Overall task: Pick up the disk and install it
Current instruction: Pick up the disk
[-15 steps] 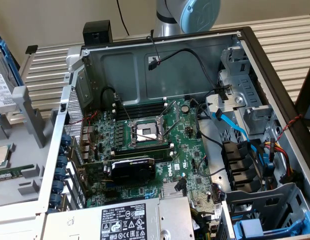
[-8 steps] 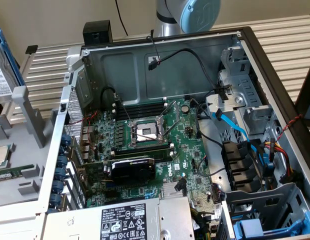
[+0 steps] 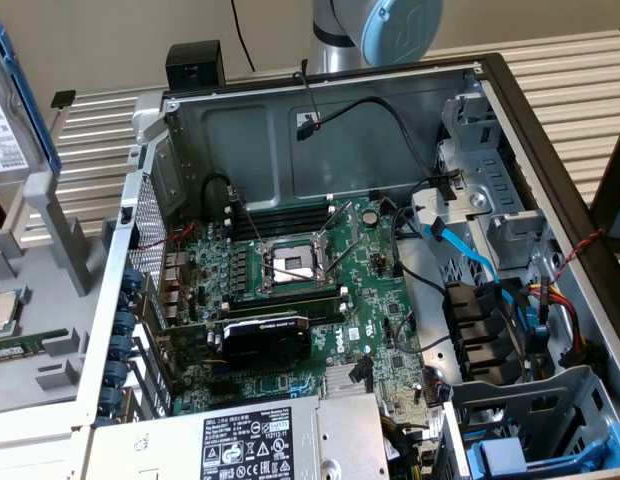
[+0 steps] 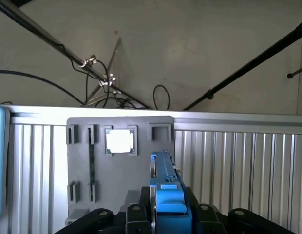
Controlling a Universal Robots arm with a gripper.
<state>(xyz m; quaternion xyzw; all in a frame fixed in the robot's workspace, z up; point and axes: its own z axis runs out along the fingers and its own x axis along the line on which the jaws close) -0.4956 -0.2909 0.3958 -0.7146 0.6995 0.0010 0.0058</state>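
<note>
The wrist view looks along the pincer (image 4: 169, 210), whose black fingers are clamped on either side of the disk (image 4: 165, 187). The disk is held edge-on, so mostly the bright blue carrier frame shows, with a thin line of metal beside it. It hangs over the near end of a grey parts tray (image 4: 141, 161) that lies on the slatted worktop (image 4: 238, 165). A square processor chip (image 4: 120, 141) and a memory stick (image 4: 91, 165) sit in pockets of that tray.

In the exterior view, an open computer case (image 3: 290, 130) lies on its side on the same worktop, with the arm (image 3: 340, 35) rising behind its far wall. Inside the case are the motherboard (image 3: 370, 300) and, at the near edge, a grey power supply (image 3: 250, 440) with a printed label. The drive cage (image 3: 530, 400) fills the case's near corner on the exterior view's right, and another blue-framed drive (image 3: 515, 462) already sits low in it.

Judging from this, the pick-up is done and the disk is being carried; installation has not begun. That step calls for bringing the blue frame square to a free slot in the cage, clear of the loose cables there.
</note>
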